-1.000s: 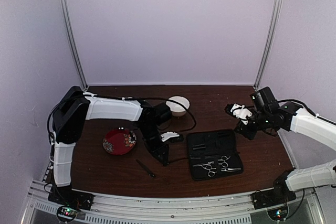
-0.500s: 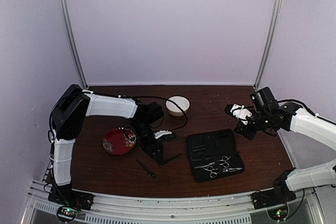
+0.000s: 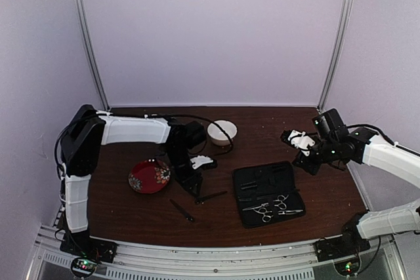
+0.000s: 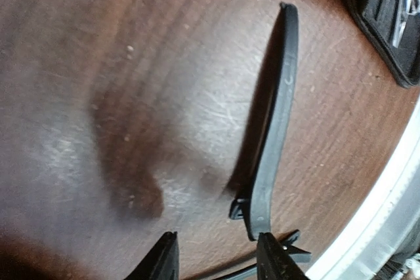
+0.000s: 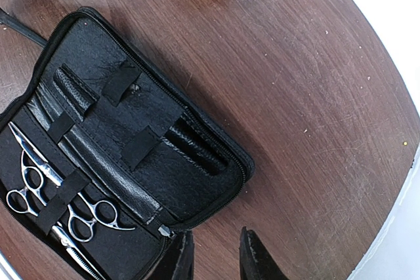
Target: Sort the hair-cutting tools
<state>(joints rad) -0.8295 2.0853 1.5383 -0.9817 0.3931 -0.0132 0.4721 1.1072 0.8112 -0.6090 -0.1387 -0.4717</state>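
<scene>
Your left gripper (image 4: 216, 261) is hanging just left of the case (image 5: 190, 181), jaws standing apart with nothing between them. A flat black strip (image 4: 275, 116) is lying on the counter (image 4: 118, 63) under it. Its near end is sitting right beside one fingertip (image 4: 272, 260) and its far end is pointing toward the case. Comb or clip, I can't tell from this view. The thin black stick (image 3: 182, 210) is lying further left of the case, toward its near side. Two silver scissors (image 3: 262, 212) are sitting strapped into the case's near half. Your right gripper (image 5: 213, 257) is hovering off the case's far right corner, jaws showing a narrow gap, gripping nothing.
</scene>
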